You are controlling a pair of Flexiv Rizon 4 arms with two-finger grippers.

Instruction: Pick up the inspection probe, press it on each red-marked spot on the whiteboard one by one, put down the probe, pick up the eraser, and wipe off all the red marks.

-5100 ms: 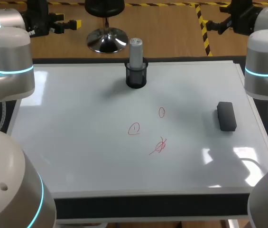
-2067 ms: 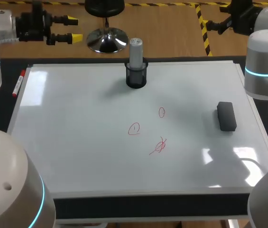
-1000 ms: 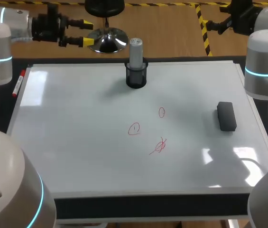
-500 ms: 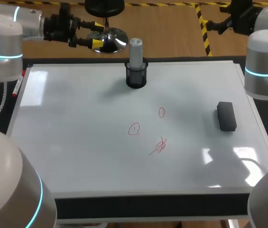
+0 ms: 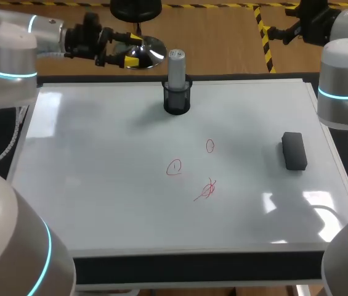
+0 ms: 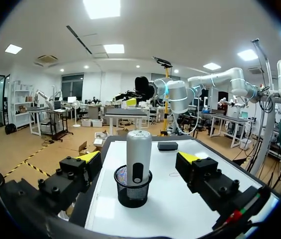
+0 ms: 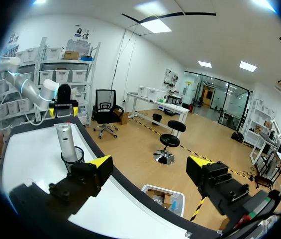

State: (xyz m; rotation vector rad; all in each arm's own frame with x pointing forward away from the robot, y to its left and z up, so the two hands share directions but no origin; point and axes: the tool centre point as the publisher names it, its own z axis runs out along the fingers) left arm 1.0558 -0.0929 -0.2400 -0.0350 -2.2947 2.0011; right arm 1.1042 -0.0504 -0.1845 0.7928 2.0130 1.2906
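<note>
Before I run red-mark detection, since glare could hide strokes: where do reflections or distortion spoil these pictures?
Head view: reflections sit on the glossy white whiteboard at its far left and near right corners, clear of the three red marks. Left wrist view: fisheye curves the board's edges; the grey cylindrical probe in its black mesh cup looks sharp. Right wrist view: same bending.

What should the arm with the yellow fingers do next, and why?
Probably ease the left gripper forward until its open fingers straddle the grey cylindrical probe, which stands upright in the black mesh cup ahead of it, untouched.
</note>
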